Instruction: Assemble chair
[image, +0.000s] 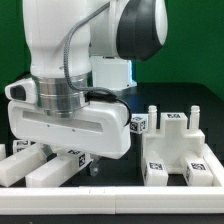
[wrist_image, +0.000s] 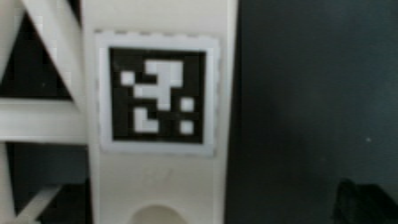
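My gripper (image: 84, 158) is low over the white chair parts at the exterior view's left, and the hand body hides most of it. In the wrist view a long white chair piece (wrist_image: 160, 60) with a black-and-white tag and a rounded notch at its near end lies under the gripper (wrist_image: 210, 205). The dark fingers (wrist_image: 365, 200) stand wide apart on either side of it and do not touch it. More long white pieces (image: 55, 168) lie side by side beneath the hand. The blocky seat part (image: 175, 150) with tags stands at the exterior view's right.
A small tagged white block (image: 138, 124) sits behind the hand. Another white piece (image: 110, 75) stands at the back. A white band (image: 120, 200) runs along the table's front. Other white bars (wrist_image: 36, 110) cross beside the tagged piece in the wrist view.
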